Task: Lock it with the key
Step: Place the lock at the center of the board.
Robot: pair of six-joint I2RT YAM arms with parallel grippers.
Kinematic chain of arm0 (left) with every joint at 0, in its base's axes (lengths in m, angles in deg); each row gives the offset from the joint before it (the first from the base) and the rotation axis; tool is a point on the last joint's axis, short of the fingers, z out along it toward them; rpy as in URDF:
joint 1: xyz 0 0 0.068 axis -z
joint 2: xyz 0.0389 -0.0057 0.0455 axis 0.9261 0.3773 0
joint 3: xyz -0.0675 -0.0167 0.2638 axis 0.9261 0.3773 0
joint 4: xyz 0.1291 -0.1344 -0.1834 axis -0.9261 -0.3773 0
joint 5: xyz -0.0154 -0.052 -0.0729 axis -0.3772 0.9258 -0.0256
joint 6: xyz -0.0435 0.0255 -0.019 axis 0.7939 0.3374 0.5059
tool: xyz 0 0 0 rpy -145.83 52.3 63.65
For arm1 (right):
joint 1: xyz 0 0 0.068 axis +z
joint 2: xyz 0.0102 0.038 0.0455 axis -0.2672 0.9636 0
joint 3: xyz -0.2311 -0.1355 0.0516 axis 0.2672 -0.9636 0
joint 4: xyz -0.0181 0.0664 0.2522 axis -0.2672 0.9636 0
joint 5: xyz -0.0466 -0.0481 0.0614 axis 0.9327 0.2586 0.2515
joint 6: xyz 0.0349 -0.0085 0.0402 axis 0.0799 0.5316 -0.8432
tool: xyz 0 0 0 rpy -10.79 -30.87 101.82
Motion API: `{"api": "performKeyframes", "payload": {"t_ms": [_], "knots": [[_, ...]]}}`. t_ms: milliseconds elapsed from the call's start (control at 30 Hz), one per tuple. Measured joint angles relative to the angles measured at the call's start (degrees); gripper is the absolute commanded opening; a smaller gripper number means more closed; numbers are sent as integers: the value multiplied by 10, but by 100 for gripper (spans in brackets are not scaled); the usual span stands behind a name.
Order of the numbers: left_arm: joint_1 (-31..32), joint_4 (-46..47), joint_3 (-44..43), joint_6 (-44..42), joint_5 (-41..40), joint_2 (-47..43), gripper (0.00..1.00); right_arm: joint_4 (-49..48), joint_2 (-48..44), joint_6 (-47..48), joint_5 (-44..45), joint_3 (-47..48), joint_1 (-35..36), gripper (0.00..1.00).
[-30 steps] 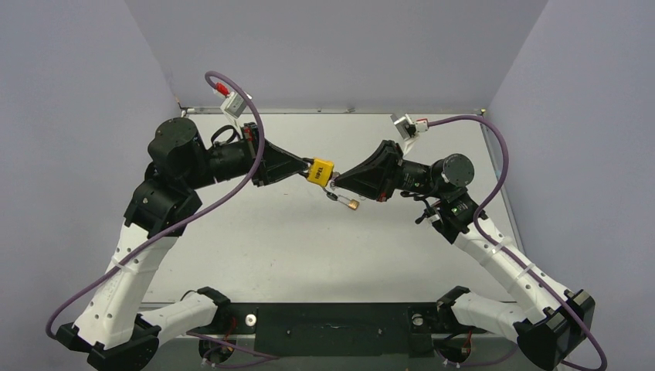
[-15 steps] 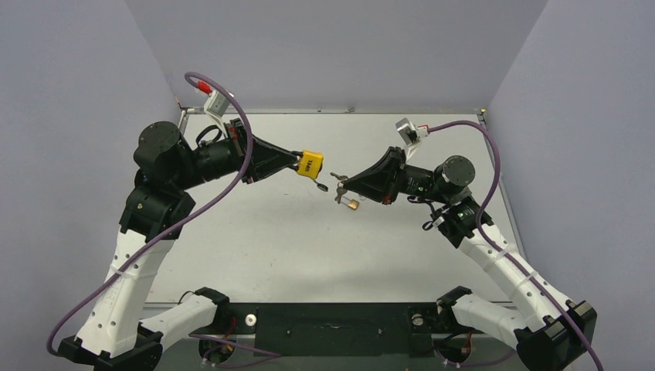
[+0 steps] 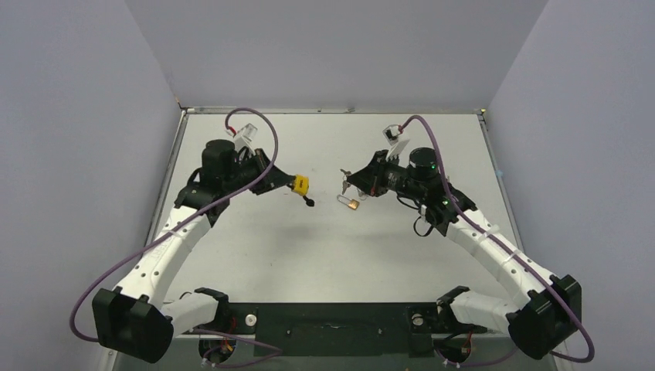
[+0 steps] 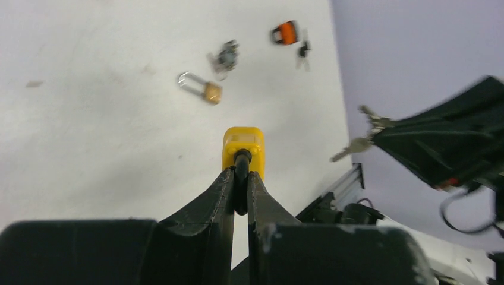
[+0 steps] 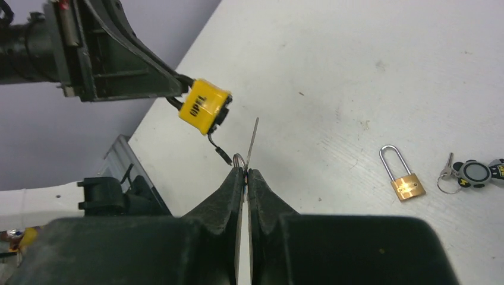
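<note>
While left gripper (image 4: 241, 178) pinches the yellow lock (image 4: 242, 145) by its loop | right gripper (image 5: 245, 175) pinches the key (image 5: 252, 141) | key and lock apart | small gold lock (image 5: 406, 180) lies on table (image 5: 356, 71)

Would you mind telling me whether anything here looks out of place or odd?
Nothing is spilled or broken. One oddity: a short black cord dangles loose from the yellow padlock in the left gripper, near the key pinched in the right gripper.
</note>
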Motion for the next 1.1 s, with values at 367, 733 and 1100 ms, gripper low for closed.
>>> {"api": "performKeyframes", "payload": {"t_ms": [367, 733, 1100], "knots": [[-99, 9, 219, 50, -119, 19, 0, 38, 245, 25, 127, 132, 124, 0], [-252, 4, 283, 53, -118, 12, 0, 60, 473, 20, 174, 298, 219, 0], [-356, -7, 304, 61, -82, 50, 19, 89, 610, -7, 208, 434, 292, 0]]}}
